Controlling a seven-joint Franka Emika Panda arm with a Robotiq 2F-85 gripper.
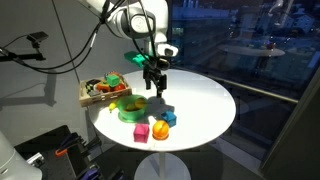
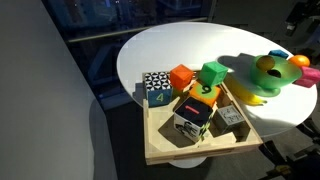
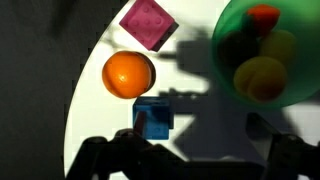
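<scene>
Three loose pieces lie below my pincer [image 1: 153,89], which hangs spread wide and empty, high enough, I judge, to clear the green bowl [image 1: 132,109] on its left. Nearest is the blue block [image 3: 152,118], directly beneath my fingers; the orange [image 3: 128,74] and pink block [image 3: 148,22] lie nearer the table [image 1: 205,100] edge. The wooden tray [image 1: 98,97] crowds the far left, with open tabletop to the right.

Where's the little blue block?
In the wrist view, the blue block sits on the white table just below the orange ball, left of the green bowl.
</scene>
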